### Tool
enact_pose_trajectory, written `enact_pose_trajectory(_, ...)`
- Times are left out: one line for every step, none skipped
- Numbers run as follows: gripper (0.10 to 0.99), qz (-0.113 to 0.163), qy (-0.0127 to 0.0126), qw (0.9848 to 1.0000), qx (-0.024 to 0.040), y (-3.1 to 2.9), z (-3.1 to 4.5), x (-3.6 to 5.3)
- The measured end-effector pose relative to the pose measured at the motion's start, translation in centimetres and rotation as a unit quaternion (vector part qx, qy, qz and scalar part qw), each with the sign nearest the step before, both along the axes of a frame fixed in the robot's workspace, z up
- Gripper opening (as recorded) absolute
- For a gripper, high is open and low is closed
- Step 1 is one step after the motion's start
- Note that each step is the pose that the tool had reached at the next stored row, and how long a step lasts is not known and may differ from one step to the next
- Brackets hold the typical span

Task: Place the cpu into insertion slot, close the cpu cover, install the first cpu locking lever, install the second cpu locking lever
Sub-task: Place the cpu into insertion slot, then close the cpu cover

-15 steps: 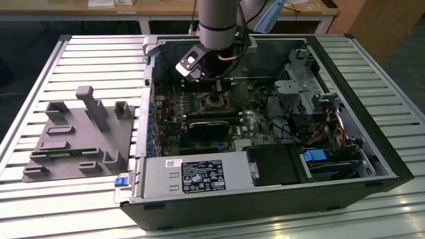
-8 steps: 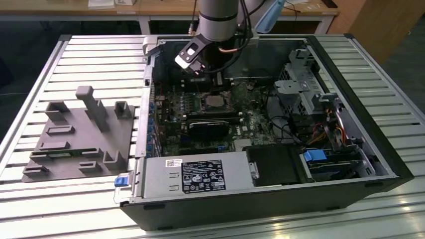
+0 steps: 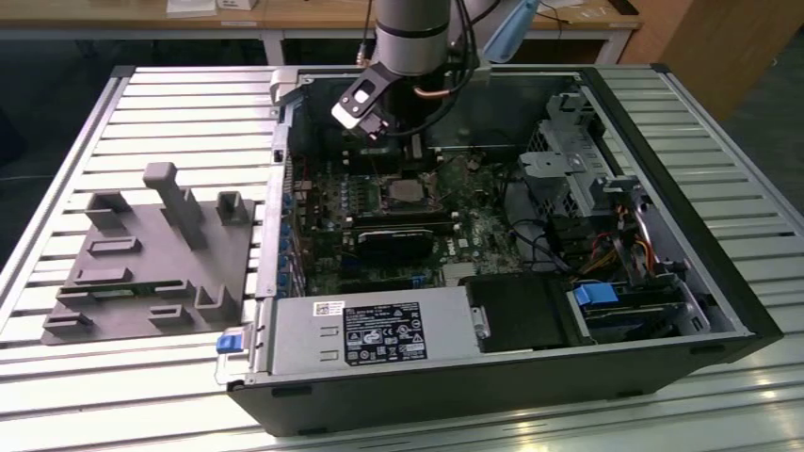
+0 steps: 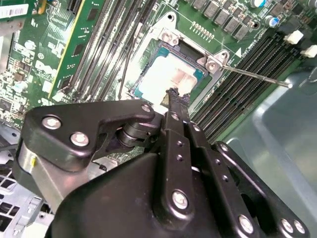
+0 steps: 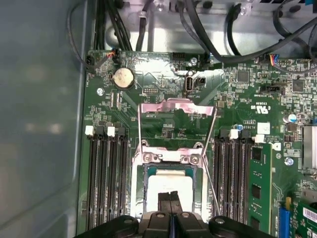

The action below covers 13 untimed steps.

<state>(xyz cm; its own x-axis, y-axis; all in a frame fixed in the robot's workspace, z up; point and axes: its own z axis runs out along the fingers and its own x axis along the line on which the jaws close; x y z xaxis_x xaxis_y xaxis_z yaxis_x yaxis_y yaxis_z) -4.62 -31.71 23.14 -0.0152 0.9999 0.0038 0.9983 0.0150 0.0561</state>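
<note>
Already the cpu [image 5: 162, 182] sits in the slot [image 5: 136, 183], cover [image 5: 177, 106] raised at one edge, memory slots [image 5: 106, 168] flanking. The gripper [image 5: 170, 194], fingers together and empty, hangs over the cpu's edge.

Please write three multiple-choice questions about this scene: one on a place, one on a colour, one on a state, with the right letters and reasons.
1. Where is the cpu? A) in the insertion slot B) on the grey fixture plate C) on the power supply
2. What colour is the circuit board around the slot? A) red B) green C) white
3. How is the cpu cover? A) shut over the cpu B) taken off C) swung open
Key: 1A, its pale top shows inside the slot's rim; 2B, the board is green; 3C, the cover stands raised beyond the slot.
</note>
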Motion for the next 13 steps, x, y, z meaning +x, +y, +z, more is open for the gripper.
enact_pose_trajectory(0.102,0.0,0.0,1.0,0.0,0.0,0.18,0.0)
enact_pose_trajectory(0.102,0.0,0.0,1.0,0.0,0.0,0.37,0.0)
enact_pose_trajectory(0.102,0.0,0.0,1.0,0.0001,0.0,0.53,0.0)
enact_pose_trajectory(0.102,0.0,0.0,1.0,0.0002,0.0,0.68,0.0)
enact_pose_trajectory(0.102,0.0,0.0,1.0,0.0001,0.0,0.82,0.0)
enact_pose_trajectory(0.102,0.0,0.0001,1.0,0.0,0.0,0.91,0.0)
enact_pose_trajectory(0.102,0.0,0.0,1.0,0.0001,0.0,0.91,0.0)
enact_pose_trajectory(0.102,0.0,0.0,1.0,0.0002,0.0,0.91,0.0)
enact_pose_trajectory(0.102,0.0,0.0,1.0,0.0002,0.0,0.91,0.0)
enact_pose_trajectory(0.102,0.0,0.0,1.0,0.0001,0.0,0.93,0.0)
enact_pose_trajectory(0.102,0.0,0.0,1.0,0.0001,0.0,0.95,0.0)
enact_pose_trajectory(0.102,0.0,0.0,1.0,0.0001,0.0,0.95,0.0)
enact_pose_trajectory(0.102,0.0,0.0,1.0,0.0001,0.0,0.95,0.0)
